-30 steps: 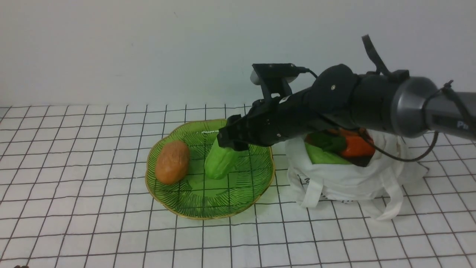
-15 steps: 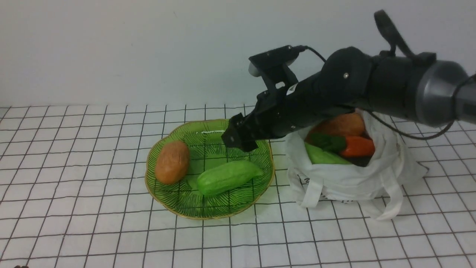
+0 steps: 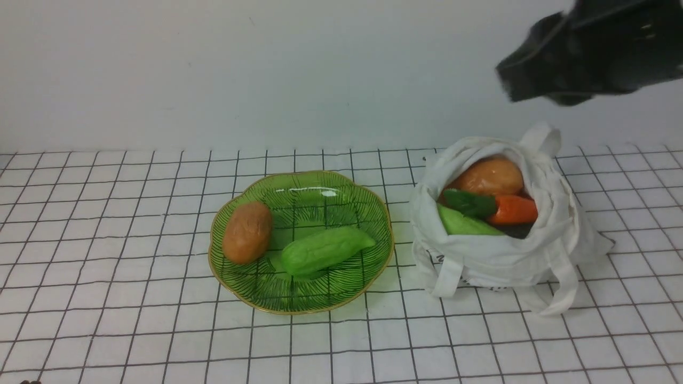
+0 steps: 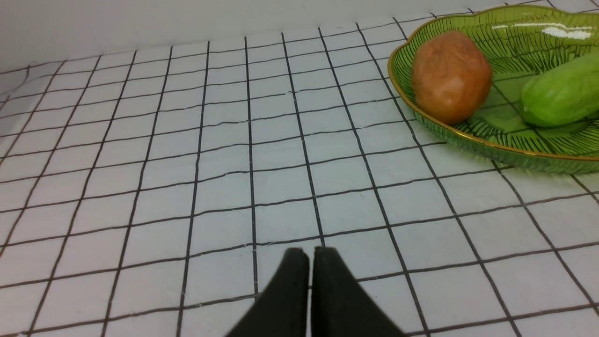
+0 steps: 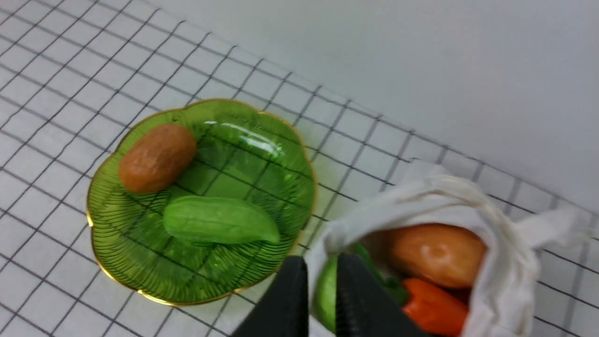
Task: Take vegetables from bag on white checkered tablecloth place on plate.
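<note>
Gourd [image 3: 323, 249] on plate [image 3: 320, 296] — narrow tip toward bag [image 3: 480, 261]; right pincer [image 5: 322, 261] slightly parted, left pincer [image 4: 310, 252] pressed together

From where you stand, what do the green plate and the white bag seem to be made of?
The plate looks like glass or clear plastic: glossy glare, the tablecloth lines showing through it, and a gold-coloured rim. The bag looks like soft matte cloth: it wrinkles and slumps, and its straps lie limp.

Tablecloth [image 3: 106, 240] — white with a thin black grid. Plate [image 3: 315, 197] — translucent green, gold rim, dark radiating lines. Potato [image 3: 247, 232] tan-brown, gourd [image 3: 325, 249] light green, carrot [image 3: 512, 209] orange with dark green top, bag [image 3: 496, 261] white.
</note>
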Available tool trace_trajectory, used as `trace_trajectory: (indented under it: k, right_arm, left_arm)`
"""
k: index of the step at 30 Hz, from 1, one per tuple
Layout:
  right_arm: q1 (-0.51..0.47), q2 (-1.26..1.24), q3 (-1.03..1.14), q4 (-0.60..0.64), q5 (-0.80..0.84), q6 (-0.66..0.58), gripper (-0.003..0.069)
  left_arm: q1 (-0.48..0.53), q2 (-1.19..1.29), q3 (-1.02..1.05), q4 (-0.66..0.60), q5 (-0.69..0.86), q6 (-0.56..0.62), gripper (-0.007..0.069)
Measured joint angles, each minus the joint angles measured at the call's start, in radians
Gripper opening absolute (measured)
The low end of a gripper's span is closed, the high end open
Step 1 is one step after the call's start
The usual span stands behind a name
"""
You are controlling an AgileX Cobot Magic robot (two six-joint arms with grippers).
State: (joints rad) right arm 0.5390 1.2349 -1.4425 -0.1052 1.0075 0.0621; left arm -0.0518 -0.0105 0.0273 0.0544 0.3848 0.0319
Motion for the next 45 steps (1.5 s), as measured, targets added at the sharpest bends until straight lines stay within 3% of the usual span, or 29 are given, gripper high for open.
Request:
trace_trajectory:
  k: [5, 11, 15, 20, 30, 45]
  right_arm:
    - [0.000, -0.217, 0.000, -0.104, 0.083, 0.084, -0.0010]
    - [0.000, -0.415, 0.071, -0.109, 0.138, 0.095, -0.0013]
    - [0.000, -0.609, 0.242, -0.103, 0.110, 0.130, -0.0013]
    - [0.000, -0.801, 0.446, -0.084, -0.048, 0.143, -0.0013]
    - [0.000, -1.081, 0.806, 0.053, -0.538, 0.144, -0.0014]
    - [0.000, -1.083, 0.894, 0.083, -0.634, 0.106, -0.0014]
  left_arm:
    - [0.000, 0.000, 0.000, 0.000, 0.000, 0.000, -0.0008]
    - [0.000, 0.000, 0.000, 0.000, 0.000, 0.000, -0.0008]
    - [0.000, 0.000, 0.000, 0.000, 0.000, 0.000, -0.0008]
    - [0.000, 0.000, 0.000, 0.000, 0.000, 0.000, -0.0008]
    - [0.000, 0.000, 0.000, 0.000, 0.000, 0.000, -0.0008]
    - [0.000, 0.000, 0.000, 0.000, 0.000, 0.000, -0.0008]
